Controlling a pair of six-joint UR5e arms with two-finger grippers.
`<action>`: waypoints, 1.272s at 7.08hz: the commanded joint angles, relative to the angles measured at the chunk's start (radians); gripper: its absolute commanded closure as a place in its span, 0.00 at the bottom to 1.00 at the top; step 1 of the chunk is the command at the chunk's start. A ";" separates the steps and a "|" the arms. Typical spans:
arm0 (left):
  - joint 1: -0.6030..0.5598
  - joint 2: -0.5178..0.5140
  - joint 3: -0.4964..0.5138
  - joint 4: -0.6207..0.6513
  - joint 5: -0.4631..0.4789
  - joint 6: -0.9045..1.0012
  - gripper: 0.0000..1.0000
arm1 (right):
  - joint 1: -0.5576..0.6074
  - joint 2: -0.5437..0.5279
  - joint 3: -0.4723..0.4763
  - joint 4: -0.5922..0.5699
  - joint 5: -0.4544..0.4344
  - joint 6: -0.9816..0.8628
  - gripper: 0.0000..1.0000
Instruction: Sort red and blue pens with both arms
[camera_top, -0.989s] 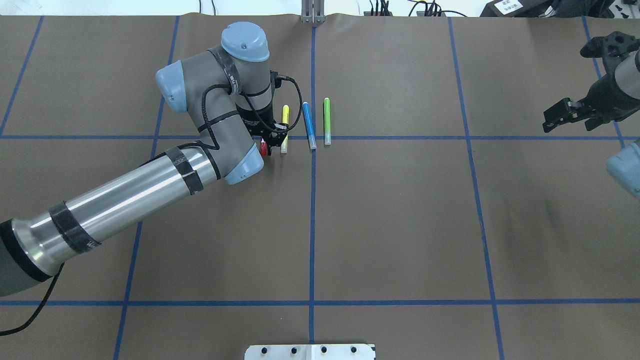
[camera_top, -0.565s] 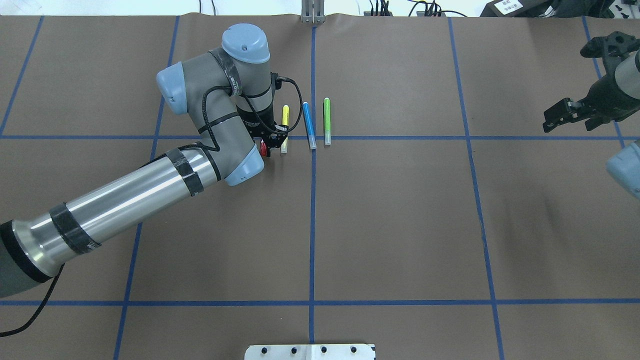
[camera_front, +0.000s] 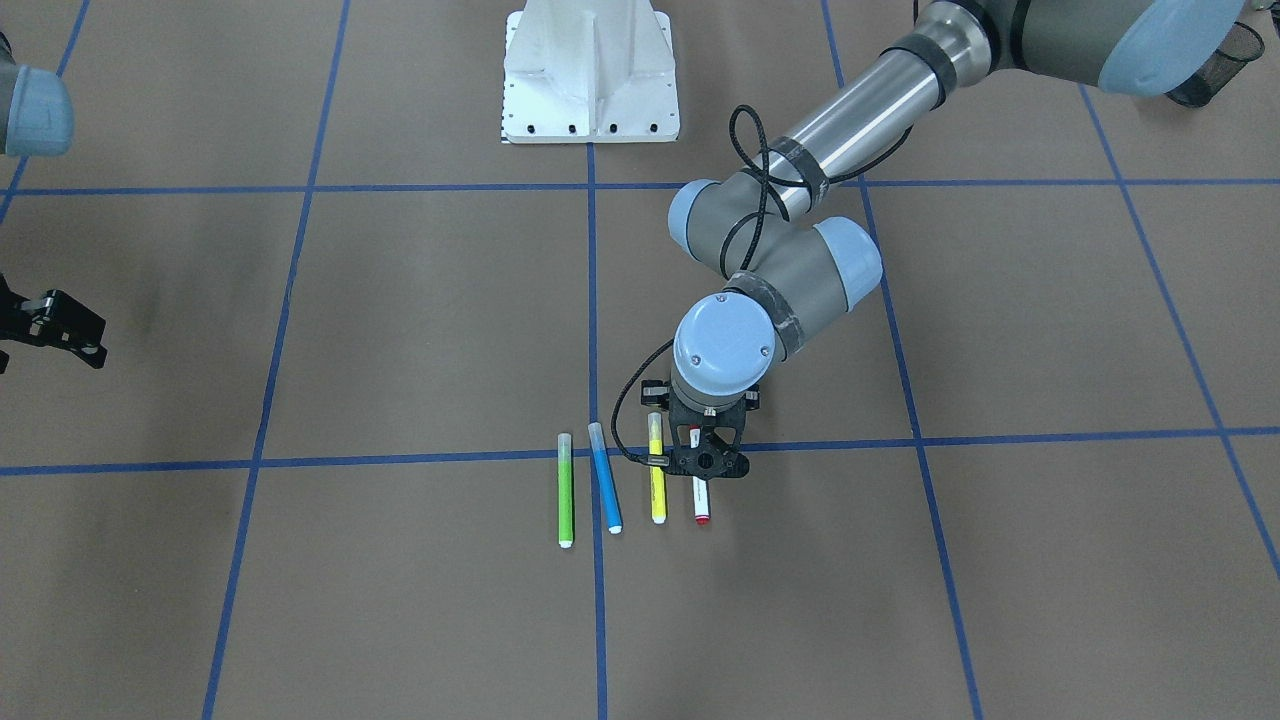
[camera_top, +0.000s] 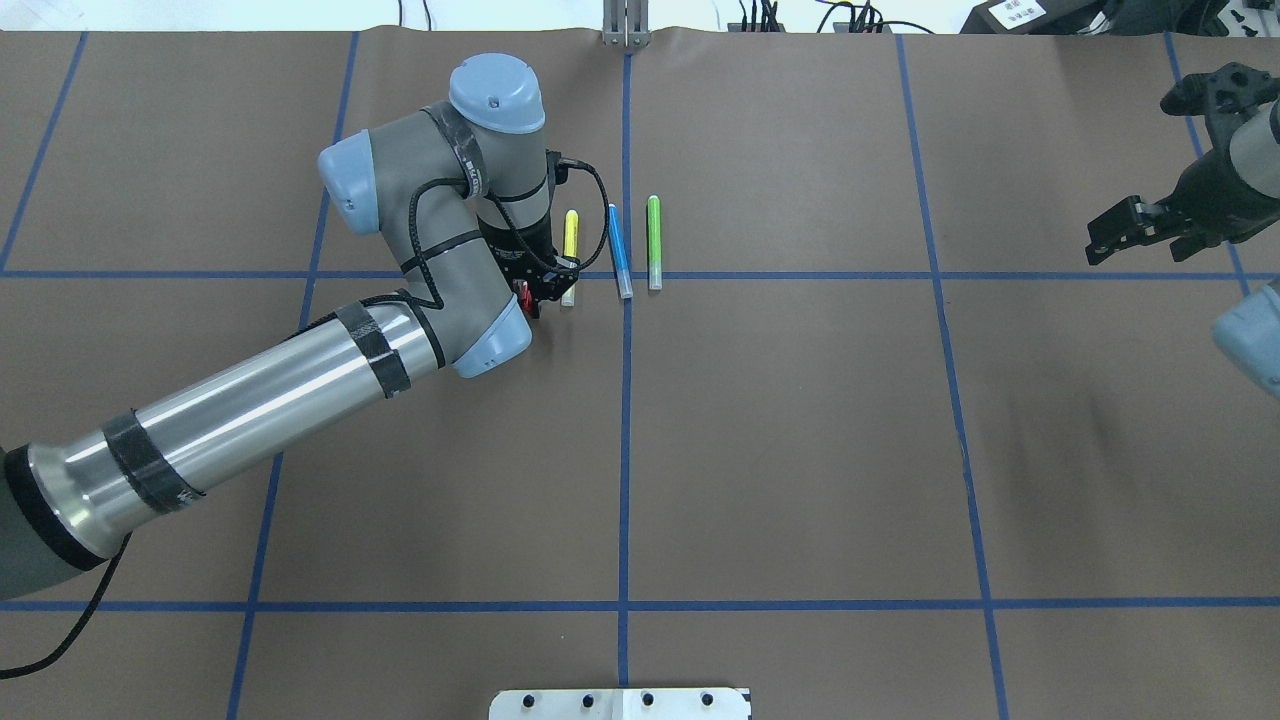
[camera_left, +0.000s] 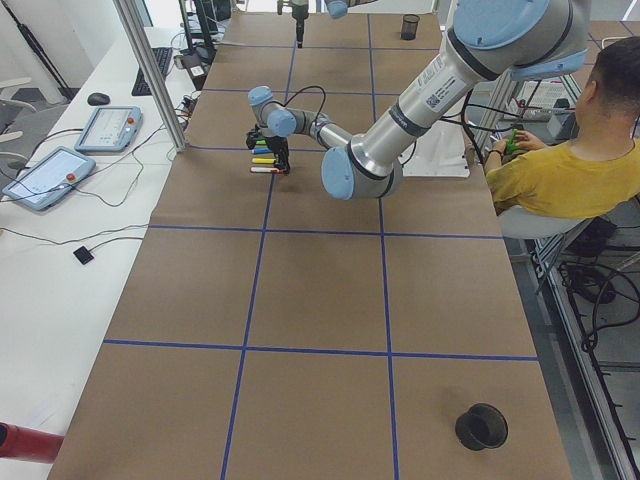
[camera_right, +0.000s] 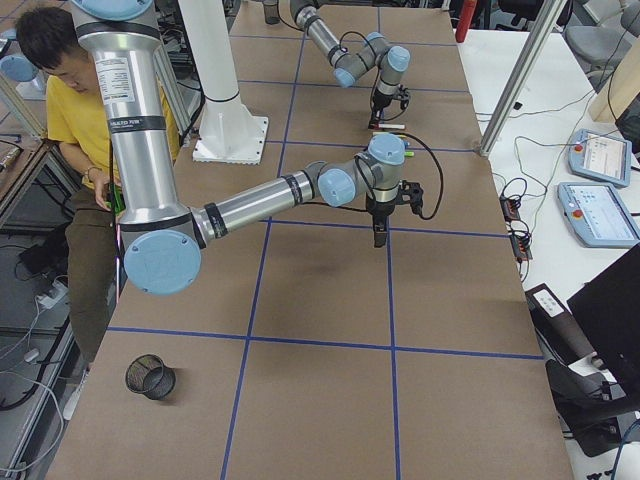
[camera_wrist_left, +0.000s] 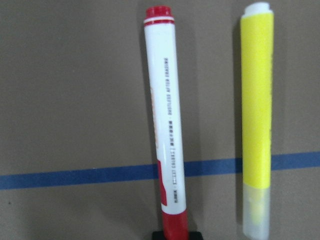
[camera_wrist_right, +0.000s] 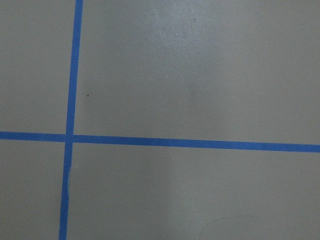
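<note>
Red pen (camera_front: 701, 503) is lying flat across a blue tape line (camera_wrist_left: 75, 176), just beside the yellow marker (camera_front: 657, 480), with the left gripper (camera_front: 706, 462) pointing straight down over its red cap, clamped or not impossible to tell, while the right gripper (camera_top: 1140, 232) is hanging spread open, well apart.

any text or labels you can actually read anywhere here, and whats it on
No text is legible in any view.
Fine print along the barrel of the red pen: too blurred to read.
White label on the left arm: too small to read.
White label on the right arm: too small to read.
White label on the black box past the table's far edge: too small to read.
</note>
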 joint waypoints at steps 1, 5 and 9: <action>0.001 0.000 0.000 -0.002 0.000 0.001 0.69 | 0.000 0.000 0.000 0.000 0.001 0.000 0.00; 0.001 0.003 -0.011 0.001 0.000 0.007 1.00 | 0.000 0.000 0.000 0.001 0.001 0.000 0.00; -0.025 0.089 -0.245 0.129 -0.003 0.019 1.00 | 0.000 0.000 0.003 0.001 0.001 0.000 0.00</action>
